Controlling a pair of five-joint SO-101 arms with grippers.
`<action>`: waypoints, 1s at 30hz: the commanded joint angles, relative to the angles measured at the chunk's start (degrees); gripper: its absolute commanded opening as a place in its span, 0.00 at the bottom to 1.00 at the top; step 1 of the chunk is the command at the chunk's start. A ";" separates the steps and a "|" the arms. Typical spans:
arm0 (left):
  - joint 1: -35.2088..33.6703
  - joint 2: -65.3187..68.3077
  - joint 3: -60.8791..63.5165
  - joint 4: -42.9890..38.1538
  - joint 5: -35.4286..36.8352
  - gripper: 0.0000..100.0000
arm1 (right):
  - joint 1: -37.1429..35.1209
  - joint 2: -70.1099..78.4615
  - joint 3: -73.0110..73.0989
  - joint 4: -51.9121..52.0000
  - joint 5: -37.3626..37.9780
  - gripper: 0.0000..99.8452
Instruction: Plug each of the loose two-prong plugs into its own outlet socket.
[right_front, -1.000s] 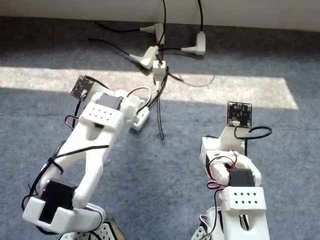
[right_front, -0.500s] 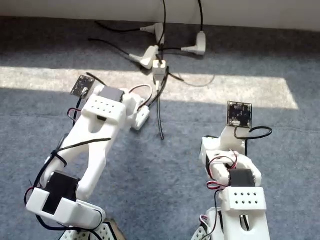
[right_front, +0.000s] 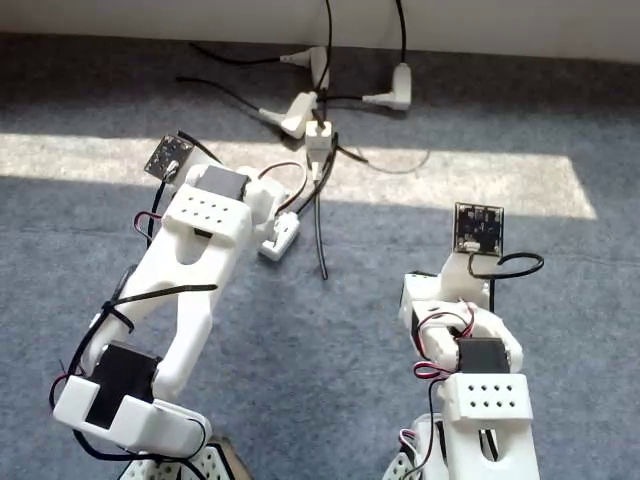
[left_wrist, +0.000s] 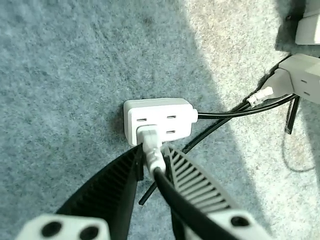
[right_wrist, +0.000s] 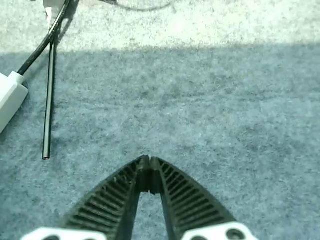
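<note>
A white outlet block (left_wrist: 159, 119) with several sockets lies on the grey carpet, its black cord running off to one side. My left gripper (left_wrist: 152, 156) is shut on a white two-prong plug (left_wrist: 151, 145), whose front meets one socket of the block; the prongs are hidden. In the high view the block (right_front: 281, 234) lies at the tip of the left arm. Farther back lie a white plug (right_front: 297, 113), a small white socket cube (right_front: 318, 137) and two more white plugs (right_front: 400, 90) (right_front: 303, 60). My right gripper (right_wrist: 146, 176) is shut on nothing, low over bare carpet.
Black cables (right_front: 320, 225) cross the carpet between the arms and run to the back wall. A loose cable end (right_wrist: 48, 125) lies ahead of the right gripper. A sunlit strip (right_front: 480, 180) crosses the carpet. Open carpet lies in front of the right arm.
The left arm has pushed a little toward the back, carrying the plug against the outlet block, which shifted slightly with it. The right arm has not moved.
</note>
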 joint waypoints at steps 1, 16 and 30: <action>0.92 -0.22 2.42 -4.84 -0.44 0.01 | 0.57 -0.31 -0.22 -1.01 -0.70 0.03; 0.13 -0.22 5.14 -6.33 -3.16 0.01 | 0.57 -0.31 -0.22 -1.01 -0.70 0.03; -6.64 13.67 0.13 -9.05 -12.40 0.01 | 0.57 -0.31 -0.22 -1.01 -0.70 0.03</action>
